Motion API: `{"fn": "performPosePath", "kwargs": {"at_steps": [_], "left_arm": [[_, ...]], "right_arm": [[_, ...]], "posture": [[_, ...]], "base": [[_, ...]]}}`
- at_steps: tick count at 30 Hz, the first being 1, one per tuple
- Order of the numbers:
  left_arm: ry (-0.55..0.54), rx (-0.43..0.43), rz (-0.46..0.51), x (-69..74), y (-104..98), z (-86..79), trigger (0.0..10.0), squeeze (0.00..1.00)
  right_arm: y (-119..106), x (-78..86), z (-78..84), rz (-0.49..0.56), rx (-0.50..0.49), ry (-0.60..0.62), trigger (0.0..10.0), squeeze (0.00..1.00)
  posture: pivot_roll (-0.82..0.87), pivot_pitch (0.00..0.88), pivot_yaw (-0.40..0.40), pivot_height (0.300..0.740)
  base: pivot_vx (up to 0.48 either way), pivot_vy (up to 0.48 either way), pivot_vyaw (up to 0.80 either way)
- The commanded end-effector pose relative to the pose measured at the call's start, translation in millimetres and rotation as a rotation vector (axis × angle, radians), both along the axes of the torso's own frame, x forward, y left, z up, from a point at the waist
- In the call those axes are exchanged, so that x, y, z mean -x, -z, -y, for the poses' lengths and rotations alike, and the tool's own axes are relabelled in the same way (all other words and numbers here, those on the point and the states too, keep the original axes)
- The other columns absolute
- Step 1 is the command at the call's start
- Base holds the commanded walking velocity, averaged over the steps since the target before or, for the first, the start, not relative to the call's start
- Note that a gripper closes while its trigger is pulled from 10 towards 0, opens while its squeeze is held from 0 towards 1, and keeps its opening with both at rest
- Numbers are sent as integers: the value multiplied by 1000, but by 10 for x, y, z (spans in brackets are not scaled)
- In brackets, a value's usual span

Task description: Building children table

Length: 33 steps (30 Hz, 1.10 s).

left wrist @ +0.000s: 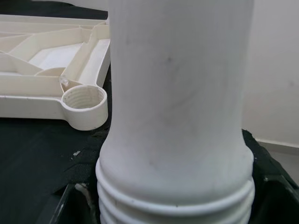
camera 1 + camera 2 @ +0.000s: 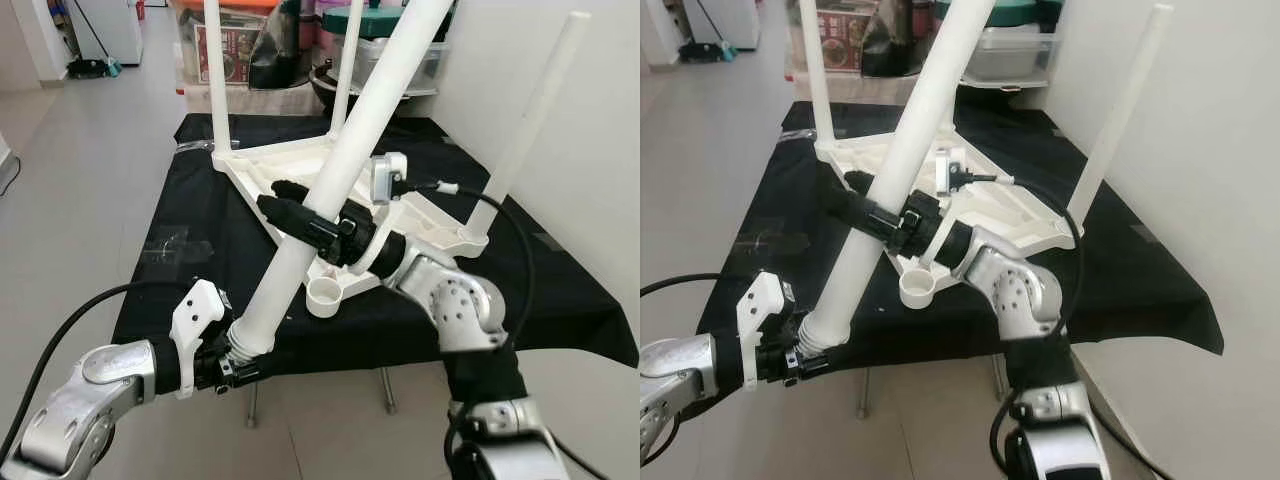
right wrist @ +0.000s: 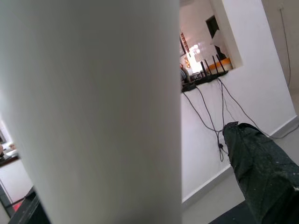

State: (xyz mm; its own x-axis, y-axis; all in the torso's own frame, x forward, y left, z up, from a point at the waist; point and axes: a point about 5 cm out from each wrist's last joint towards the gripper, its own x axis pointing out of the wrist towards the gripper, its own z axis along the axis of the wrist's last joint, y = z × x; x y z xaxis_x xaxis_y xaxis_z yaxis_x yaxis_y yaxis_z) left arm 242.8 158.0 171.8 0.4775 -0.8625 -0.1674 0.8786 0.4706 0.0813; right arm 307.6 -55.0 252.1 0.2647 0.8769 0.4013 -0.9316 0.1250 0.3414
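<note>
Black cloth point(image 2: 200, 250) bears unlabelled tabletop point(image 2: 300, 175); both hands grip leg point(image 2: 330, 190).

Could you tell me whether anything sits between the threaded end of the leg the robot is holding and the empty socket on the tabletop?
Nothing visible does. The left gripper holds the leg at its threaded end, the right gripper higher up. The empty socket at the tabletop corner lies open, with only black cloth between.

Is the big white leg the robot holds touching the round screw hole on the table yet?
Apart. In the left wrist view, the leg's threaded end sits clear of the empty screw hole, with black cloth showing between them.
</note>
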Motion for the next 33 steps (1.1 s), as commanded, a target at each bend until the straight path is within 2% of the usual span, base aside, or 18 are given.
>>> {"fn": "performPosePath", "kwargs": {"at_steps": [1, 3, 7, 12, 13, 14, 16, 17, 20, 21, 22, 23, 28, 29, 30, 31, 32, 33], "left_arm": [[16, -29, 14, 1, 12, 4, 10000, 0], [16, -29, 14, 1, 12, 4, 10000, 0], [23, -30, 8, 7, 40, 26, 10000, 0], [27, -26, 6, 5, 39, 36, 10000, 0], [29, -26, 6, 2, 38, 37, 10000, 0], [34, -28, 6, 1, 37, 37, 10000, 0], [37, -29, 6, 1, 37, 36, 10000, 0], [41, -32, 6, 6, 40, 36, 10000, 0], [43, -34, 7, 10, 42, 36, 10000, 0], [47, -37, 8, 19, 37, 32, 10000, 0], [47, -37, 8, 19, 37, 32, 10000, 0], [52, -45, 8, 30, 28, 18, 10000, 0], [59, -68, 7, 51, 22, -17, 10000, 0], [63, -79, 4, 59, 27, -32, 10000, 0], [73, -97, -2, 76, 38, -48, 10000, 0], [79, -108, -6, 87, 44, -62, 10000, 0], [83, -112, -9, 92, 46, -69, 10000, 0], [86, -116, -10, 94, 45, -75, 10000, 0]], "right_arm": [[-34, 81, -83, -9, -14, -21, 10000, 0], [-34, 81, -83, -9, -14, -21, 10000, 0], [-30, 166, -228, -38, -59, -18, 10000, 0], [-12, 210, -289, -44, -64, -18, 10000, 0], [7, 218, -303, -40, -57, -12, 9216, 0], [28, 218, -309, -38, -44, 2, 5686, 0], [41, 218, -311, -38, -36, 13, 5686, 0], [58, 212, -309, -42, -28, 22, 4863, 0], [65, 212, -307, -48, -23, 28, 4863, 0], [91, 212, -302, -36, 5, 35, 6863, 0], [91, 212, -302, -36, 5, 35, 6863, 0], [136, 200, -281, -9, 56, 52, 9333, 0], [211, 172, -221, 32, 137, 89, 9059, 0], [222, 155, -191, 37, 150, 98, 8314, 0], [230, 144, -159, 50, 168, 103, 8157, 0], [236, 139, -138, 62, 181, 105, 7176, 0], [237, 140, -129, 69, 186, 104, 7176, 0], [240, 140, -126, 72, 191, 106, 4471, 0]], "posture": [[116, 0, -70, 740], [116, 0, -70, 740], [114, 0, -67, 740], [114, 0, -67, 740], [115, 0, -66, 740], [115, 0, -65, 740], [115, 0, -65, 740], [115, 0, -65, 740], [115, 0, -65, 740], [116, 0, -63, 740], [116, 0, -63, 740], [119, 0, -63, 740], [121, 0, -63, 740], [119, 0, -61, 740], [118, 0, -59, 740], [121, 0, -59, 740], [121, 0, -59, 740], [122, 0, -58, 740]], "base": [[0, 0, 0], [0, 0, 0], [0, 0, 0], [0, 0, 0], [0, 0, 0], [0, 0, 0], [0, 0, 0], [0, 0, 0], [0, 0, 0], [0, 0, 0], [0, 0, 0], [0, 0, 0], [0, 0, 0], [0, 0, 0], [0, 0, 0], [0, 0, 0], [0, 0, 0], [0, 0, 0]]}}
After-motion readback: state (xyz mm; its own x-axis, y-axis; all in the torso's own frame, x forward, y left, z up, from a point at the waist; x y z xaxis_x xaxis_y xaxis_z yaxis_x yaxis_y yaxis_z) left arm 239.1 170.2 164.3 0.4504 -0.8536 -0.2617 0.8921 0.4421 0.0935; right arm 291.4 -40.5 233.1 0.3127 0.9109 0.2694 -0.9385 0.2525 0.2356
